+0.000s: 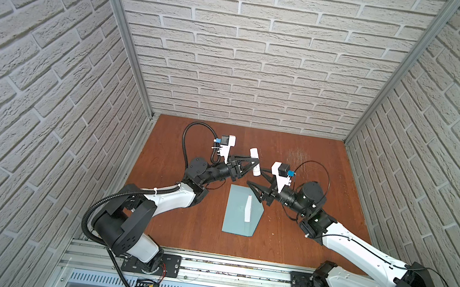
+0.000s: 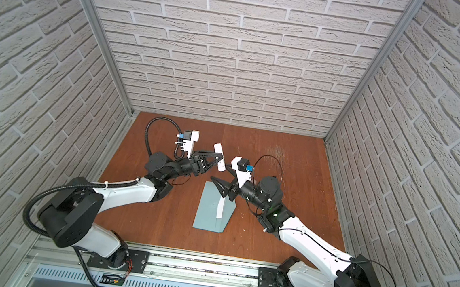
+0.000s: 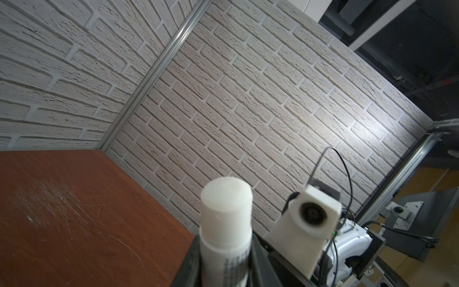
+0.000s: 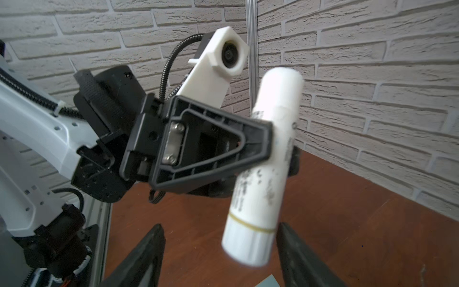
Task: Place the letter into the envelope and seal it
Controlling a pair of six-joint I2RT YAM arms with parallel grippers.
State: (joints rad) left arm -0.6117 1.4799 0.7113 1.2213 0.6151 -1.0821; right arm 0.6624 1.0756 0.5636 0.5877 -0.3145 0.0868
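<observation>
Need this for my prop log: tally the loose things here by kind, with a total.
envelope: 1
letter, only a white strip of it shows on the envelope: 1
white stick, held off the table: 1
Total: 3

No text can be read. Dark print is seen on the white stick (image 4: 263, 174) clamped in the left gripper (image 4: 280, 149), at 12 o'clock from the envelope (image 1: 235, 211), but it is too smeared to be made out.
</observation>
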